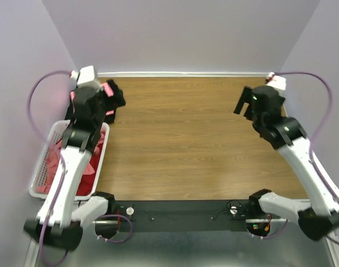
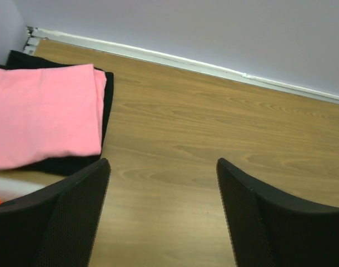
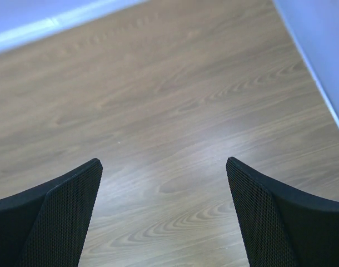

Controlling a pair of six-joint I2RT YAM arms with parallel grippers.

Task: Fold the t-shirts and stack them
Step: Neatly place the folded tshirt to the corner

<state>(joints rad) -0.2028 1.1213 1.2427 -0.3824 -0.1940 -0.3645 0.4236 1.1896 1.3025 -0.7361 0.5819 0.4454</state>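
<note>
A folded salmon-pink t-shirt lies on a folded black t-shirt in the table's back left corner. In the top view only pink and black bits of this stack show under my left arm. My left gripper is open and empty, held above bare wood just right of the stack; in the top view it is at the back left. More red and salmon shirts lie crumpled in the white basket. My right gripper is open and empty over bare wood at the back right.
The white slatted basket stands at the table's left edge under my left arm. Lilac walls close in the back and both sides; a white strip runs along the back edge. The wooden tabletop stretches between the arms.
</note>
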